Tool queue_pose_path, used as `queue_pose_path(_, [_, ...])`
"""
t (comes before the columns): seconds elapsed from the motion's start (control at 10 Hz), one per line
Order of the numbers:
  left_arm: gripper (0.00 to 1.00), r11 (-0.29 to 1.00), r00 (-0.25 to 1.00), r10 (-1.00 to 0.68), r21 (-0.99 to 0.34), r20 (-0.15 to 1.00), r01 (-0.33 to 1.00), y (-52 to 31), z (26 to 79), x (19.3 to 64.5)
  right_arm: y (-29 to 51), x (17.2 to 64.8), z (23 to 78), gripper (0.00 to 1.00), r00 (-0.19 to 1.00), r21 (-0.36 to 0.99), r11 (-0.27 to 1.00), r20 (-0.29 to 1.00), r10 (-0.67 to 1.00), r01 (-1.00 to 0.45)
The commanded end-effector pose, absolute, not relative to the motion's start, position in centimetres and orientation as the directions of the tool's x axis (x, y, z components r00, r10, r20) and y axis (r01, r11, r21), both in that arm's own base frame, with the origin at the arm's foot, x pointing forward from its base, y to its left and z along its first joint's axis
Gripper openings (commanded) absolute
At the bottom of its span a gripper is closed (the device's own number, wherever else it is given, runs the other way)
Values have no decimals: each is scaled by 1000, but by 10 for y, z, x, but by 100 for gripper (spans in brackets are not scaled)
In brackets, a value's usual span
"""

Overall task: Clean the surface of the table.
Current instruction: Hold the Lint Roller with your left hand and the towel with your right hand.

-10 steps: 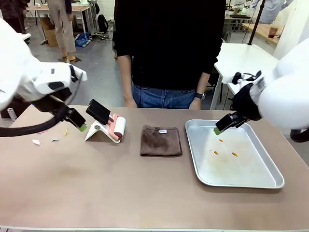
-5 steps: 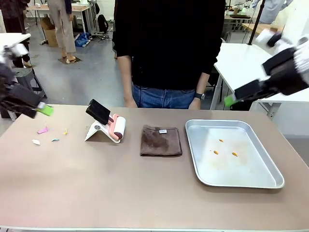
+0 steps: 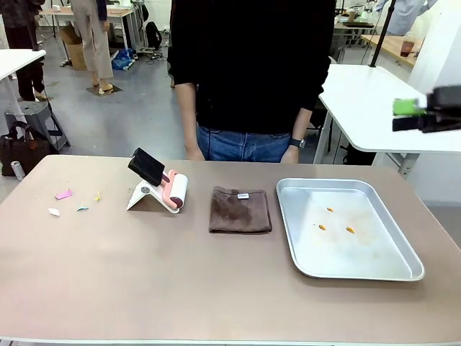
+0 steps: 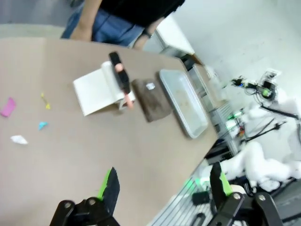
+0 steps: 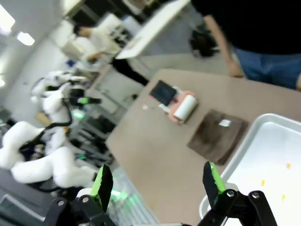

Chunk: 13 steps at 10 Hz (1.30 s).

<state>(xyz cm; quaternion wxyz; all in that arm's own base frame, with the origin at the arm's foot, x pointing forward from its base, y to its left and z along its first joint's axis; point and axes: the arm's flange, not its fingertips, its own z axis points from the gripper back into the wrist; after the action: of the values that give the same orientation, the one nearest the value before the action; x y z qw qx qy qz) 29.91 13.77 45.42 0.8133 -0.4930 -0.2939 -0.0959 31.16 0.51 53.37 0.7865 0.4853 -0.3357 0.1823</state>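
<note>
Tan table (image 3: 180,281), scraps (image 3: 65,194) at left | wrist views: left tool (image 4: 164,176) wide, empty | right tool (image 5: 156,179) wide, empty

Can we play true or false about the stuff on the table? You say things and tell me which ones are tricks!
1. The brown cloth lies between the lint roller and the tray. True.
2. The left gripper is holding the brown cloth. False: it is open, holds nothing and is up above the table.
3. A few small orange bits lie in the tray. True.
4. The paper scraps lie in the tray. False: they lie on the table, near its left end.
</note>
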Motion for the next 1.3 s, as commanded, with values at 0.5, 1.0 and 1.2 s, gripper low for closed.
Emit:
queue_pose_path(0.5, [100, 404, 790, 215, -788, 575, 464, 60, 431, 313, -48, 204, 259, 100, 866, 855, 235, 492, -84, -463])
queue_pose_path(1.0, [100, 434, 817, 253, -815, 519, 384, 65, 414, 319, -124, 265, 234, 100, 884, 877, 217, 457, -101, -429])
queue_pose_path(1.2, [100, 421, 829, 238, -822, 507, 382, 85, 428, 347, -124, 265, 234, 100, 884, 877, 217, 457, -101, -429])
